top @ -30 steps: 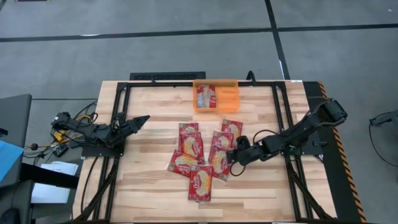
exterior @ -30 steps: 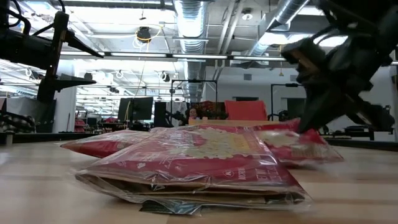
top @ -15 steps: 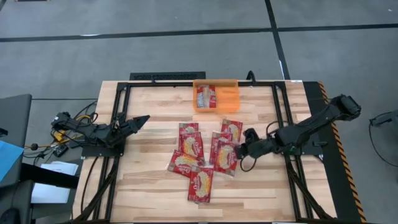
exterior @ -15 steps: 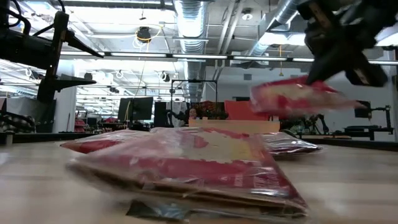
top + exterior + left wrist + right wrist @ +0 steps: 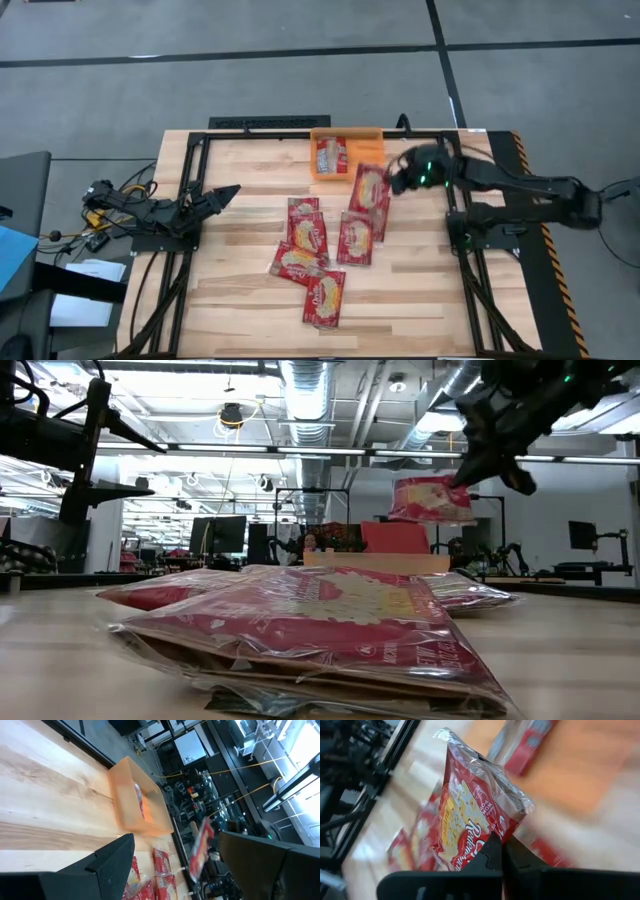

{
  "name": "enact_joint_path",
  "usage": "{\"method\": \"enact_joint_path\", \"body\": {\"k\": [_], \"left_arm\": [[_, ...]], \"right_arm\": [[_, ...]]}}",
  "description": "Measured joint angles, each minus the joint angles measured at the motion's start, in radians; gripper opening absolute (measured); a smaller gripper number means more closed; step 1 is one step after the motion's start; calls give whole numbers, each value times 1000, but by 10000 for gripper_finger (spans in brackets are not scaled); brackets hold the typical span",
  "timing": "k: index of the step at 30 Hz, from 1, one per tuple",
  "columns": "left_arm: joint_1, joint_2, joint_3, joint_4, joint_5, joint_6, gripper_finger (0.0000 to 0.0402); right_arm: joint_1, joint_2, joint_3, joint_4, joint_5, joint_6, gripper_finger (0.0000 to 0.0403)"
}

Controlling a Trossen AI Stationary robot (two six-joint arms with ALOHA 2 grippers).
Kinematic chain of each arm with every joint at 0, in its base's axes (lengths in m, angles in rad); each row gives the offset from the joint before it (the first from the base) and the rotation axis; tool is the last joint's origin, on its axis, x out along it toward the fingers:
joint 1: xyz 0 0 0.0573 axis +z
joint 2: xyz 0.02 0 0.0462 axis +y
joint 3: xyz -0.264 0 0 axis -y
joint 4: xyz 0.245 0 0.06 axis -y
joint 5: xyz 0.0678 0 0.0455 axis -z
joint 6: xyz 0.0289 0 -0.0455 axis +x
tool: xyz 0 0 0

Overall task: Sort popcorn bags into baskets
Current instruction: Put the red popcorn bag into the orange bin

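My right gripper (image 5: 393, 182) is shut on a red popcorn bag (image 5: 369, 190) with a cream centre. It holds the bag in the air just on the near right of the orange basket (image 5: 362, 158). The low view shows the same bag (image 5: 430, 500) well above the table. One packet (image 5: 329, 155) lies in the left half of the basket. Several more bags (image 5: 310, 242) lie flat and overlapping at the table's middle. My left gripper (image 5: 228, 192) waits open over the table's left side. My right gripper pinches the bag between its two fingers (image 5: 493, 851) at one edge (image 5: 485, 836), the edge toward the table's right (image 5: 458, 488). The fingers come from the right. The bag is lifted clear and sticks out leftward from the fingers, slightly tilted.
The wooden table (image 5: 250, 300) has a black frame rail (image 5: 455, 200) along its sides and far edge. The pile fills the middle, with bare wood left and right of it. The basket sits against the far edge.
My right gripper has risen from the right side of the pile and swung toward the far edge, up to the basket. The bag it holds has come off the pile and now hangs clear above the table. The nearest bags of the pile have shifted slightly.
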Motion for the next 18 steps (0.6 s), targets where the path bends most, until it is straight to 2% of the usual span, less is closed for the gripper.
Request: {"method": "enact_joint_path", "body": {"k": [4, 8, 12, 18], "left_arm": [[0, 0, 0, -1, -10, -7, 279], [0, 0, 0, -4, -25, -14, 279], [0, 0, 0, -5, -36, -15, 279], [0, 0, 0, -9, -60, -16, 279]], "right_arm": [[-229, 32, 0, 43, -153, -145, 7], [-387, 98, 18, 105, -275, -231, 8], [-473, 201, 105, 98, -346, -352, 4], [-531, 394, 298, 49, -354, -480, 18]]}}
